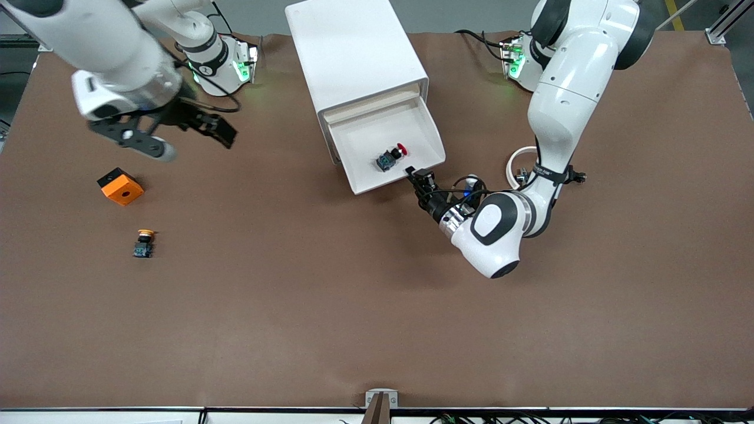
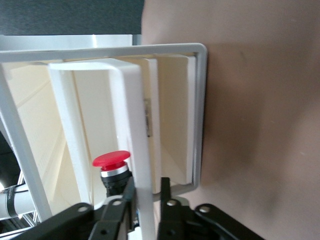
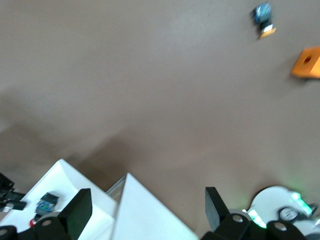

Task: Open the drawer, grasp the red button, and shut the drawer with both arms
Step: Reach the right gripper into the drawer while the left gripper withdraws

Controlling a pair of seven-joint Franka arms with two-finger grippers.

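Observation:
The white drawer stands pulled out of its white cabinet. The button, red cap on a black and blue body, lies on its side inside the drawer. My left gripper is at the drawer's front wall, near the middle. In the left wrist view its fingers stand on either side of that wall, opening, with the button just inside. My right gripper is open and empty, up over the table. The right wrist view shows the button in the drawer.
An orange block with a hole and a yellow-capped button lie toward the right arm's end of the table. A white ring lies by the left arm. The brown table runs wide nearer the front camera.

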